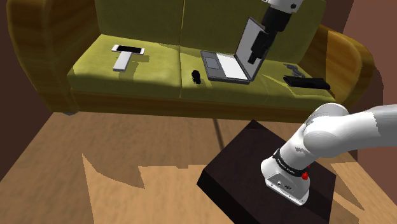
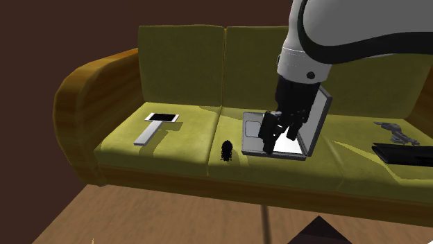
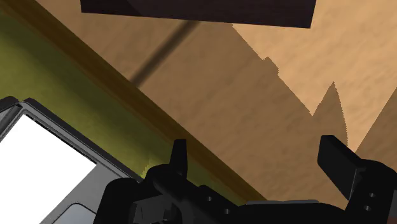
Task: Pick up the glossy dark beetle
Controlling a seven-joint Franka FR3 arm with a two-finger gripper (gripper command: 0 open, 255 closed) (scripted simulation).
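An olive-green sofa (image 1: 159,70) with brown arms carries all items. An open grey laptop (image 1: 224,66) rests on its seat. A small black beetle (image 1: 196,77) sits just beside the laptop's base. A phone (image 1: 128,49) and a white bar (image 1: 122,61) lie well apart from the laptop, beyond the beetle. On the laptop's opposite side lies a flat black object (image 1: 306,82), possibly a remote.

We see the sofa (image 1: 159,67) cushioned in a matt olive, cloth-like surface, and its arms (image 1: 28,38) show glossy wood grain. The floor (image 1: 95,191) is smooth grained wood. The beetle (image 2: 226,150) reads plain black, too small to judge its sheen. The laptop (image 1: 222,65) casing looks matt grey, and the hand (image 2: 272,138) matt black.
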